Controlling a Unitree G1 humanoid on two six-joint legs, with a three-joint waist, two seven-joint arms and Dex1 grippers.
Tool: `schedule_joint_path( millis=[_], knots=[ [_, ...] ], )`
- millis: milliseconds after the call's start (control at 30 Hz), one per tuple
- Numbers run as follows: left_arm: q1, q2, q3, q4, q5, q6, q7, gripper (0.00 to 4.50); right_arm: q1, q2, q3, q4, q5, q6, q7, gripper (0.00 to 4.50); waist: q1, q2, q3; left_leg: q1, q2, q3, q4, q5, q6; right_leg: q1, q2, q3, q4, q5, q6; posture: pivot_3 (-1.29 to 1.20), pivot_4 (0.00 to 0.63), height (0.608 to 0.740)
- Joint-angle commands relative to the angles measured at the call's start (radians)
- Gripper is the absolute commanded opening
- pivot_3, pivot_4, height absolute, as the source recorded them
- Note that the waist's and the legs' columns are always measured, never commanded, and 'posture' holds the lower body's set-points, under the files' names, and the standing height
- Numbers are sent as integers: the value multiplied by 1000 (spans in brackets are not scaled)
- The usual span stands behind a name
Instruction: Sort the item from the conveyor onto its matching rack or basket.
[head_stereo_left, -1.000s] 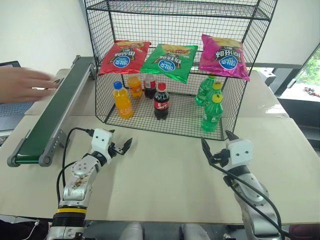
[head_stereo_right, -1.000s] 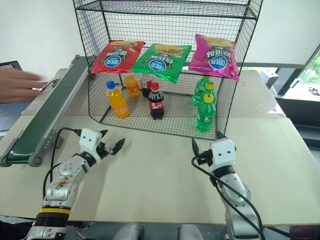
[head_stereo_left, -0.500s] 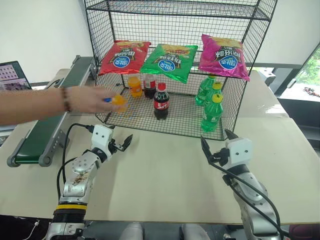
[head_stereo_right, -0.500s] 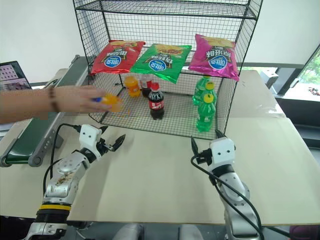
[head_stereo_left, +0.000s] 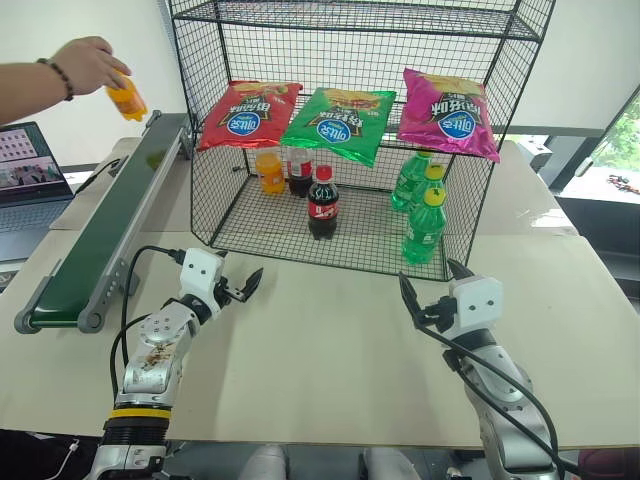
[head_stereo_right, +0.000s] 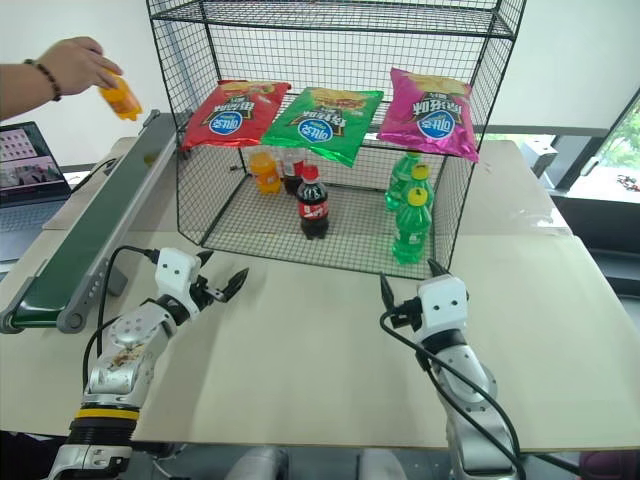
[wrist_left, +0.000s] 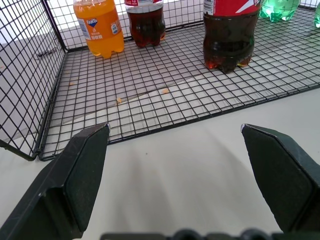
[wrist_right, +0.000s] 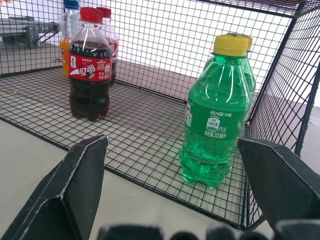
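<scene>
My left gripper (head_stereo_left: 243, 289) hangs over the pale worktop (head_stereo_left: 330, 350) near its front left part, with its two black fingers spread wide and nothing between them. It points toward the front edge of the tall black wire-mesh shelf unit (head_stereo_left: 350, 130).

At the far left, a person's hand (head_stereo_left: 88, 62) holds the small clear bottle of orange soda (head_stereo_left: 126, 98) up in the air, above the far end of the long green belt conveyor (head_stereo_left: 105, 235). The bottle is not on the belt yet. The belt runs along the left edge of the worktop.

In the shelf unit, on the bottom tier, an orange bottle (head_stereo_left: 270, 172) stands near the back left corner, next to a dark bottle with a red cap. A cola bottle with a red cap (head_stereo_left: 322, 204) stands nearer the front. Green bottles with yellow caps (head_stereo_left: 424, 226) stand by the right side. Three shiny snack bags, red, green and pink, lie on the tier above.

My right gripper (head_stereo_left: 428, 292) hangs over the front right part of the worktop, fingers also spread wide and empty.

I think the good thing to do now is wait. Once the bottle sits on the belt, my left gripper is the nearer one. I should take the bottle around its middle, keep it upright, and set it beside the other orange bottle without bumping the wire.
</scene>
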Motion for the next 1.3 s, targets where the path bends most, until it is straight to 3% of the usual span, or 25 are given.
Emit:
schedule_joint_path(
  millis=[33, 467, 700, 867, 967, 1300],
  knots=[
    [-14, 3, 15, -10, -7, -5, 0, 4475, -11, -2, -10, -31, 1, 7, -7, 4500, 0, 0, 0, 0, 0, 0, 0, 0, 0, 0, 0, 0, 0, 0, 0, 0, 150, 738],
    [6, 18, 40, -27, -13, 11, 3, 4475, -12, -4, -4, -34, 5, 17, 3, 4500, 0, 0, 0, 0, 0, 0, 0, 0, 0, 0, 0, 0, 0, 2, -4, 0, 150, 738],
    [36, 62, 139, -167, -92, 96, -1, 4475, -75, -46, -24, -40, 95, 65, 91, 4500, -4, 0, 0, 0, 1, 0, 0, 0, 0, 0, 1, 0, 0, 2, -4, 0, 150, 738],
    [127, 89, 359, -428, -222, 219, 93, 4475, -224, -177, -31, -108, 377, 212, 343, 4500, -11, 0, 1, 0, 1, 0, 0, 0, 1, 0, 0, 0, 0, 3, -5, 0, 150, 738],
    [159, 89, 483, -485, -260, 278, 174, 4475, -382, -237, 4, -101, 555, 313, 499, 4500, -22, 0, 1, 1, 2, 0, 0, -1, 2, 1, 2, 0, 1, 3, -5, 0, 150, 738],
    [230, 107, 662, -434, -297, 290, 241, 4475, -719, -174, 114, 80, 668, 322, 709, 4500, -13, -2, 0, 1, 2, -1, 3, -2, 3, 2, 2, -1, 0, 3, -6, 0, 150, 738]
  ],
)
